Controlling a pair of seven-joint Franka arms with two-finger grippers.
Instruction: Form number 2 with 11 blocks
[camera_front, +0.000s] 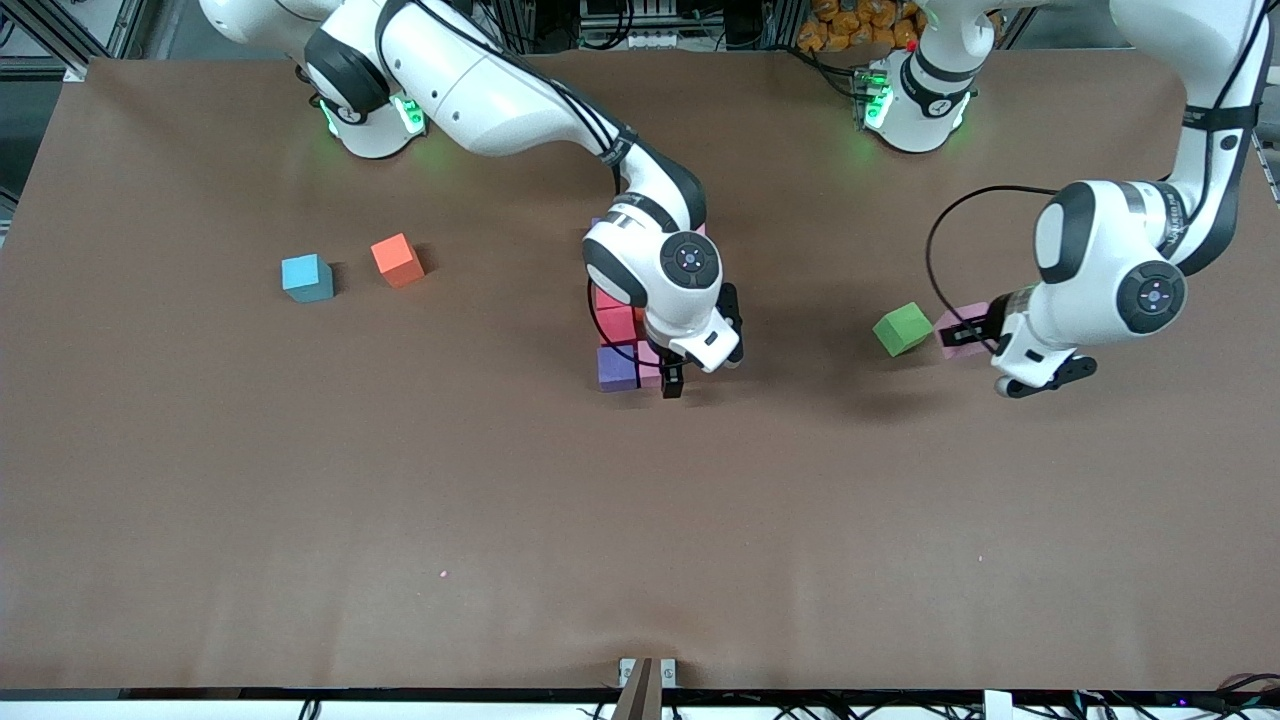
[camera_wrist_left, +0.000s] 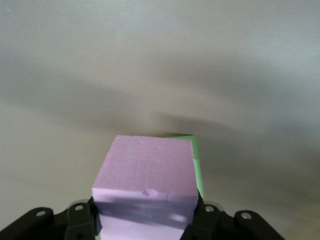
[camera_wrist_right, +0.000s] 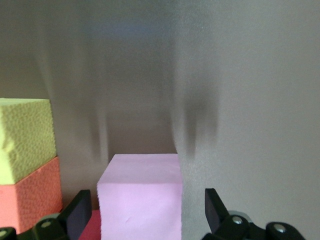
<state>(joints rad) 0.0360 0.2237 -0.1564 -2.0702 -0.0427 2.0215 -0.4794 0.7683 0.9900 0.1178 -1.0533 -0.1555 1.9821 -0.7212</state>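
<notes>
Left hand (camera_front: 962, 335) clamped on a pink block (camera_wrist_left: 145, 172); right hand (camera_wrist_right: 145, 212) open astride another pink block (camera_wrist_right: 140, 197).

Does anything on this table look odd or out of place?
Only the green cube: it sits skewed toward the left arm's end of the table, right beside the pink cube gripped by the left gripper. Nothing looks spilled or damaged.
</notes>
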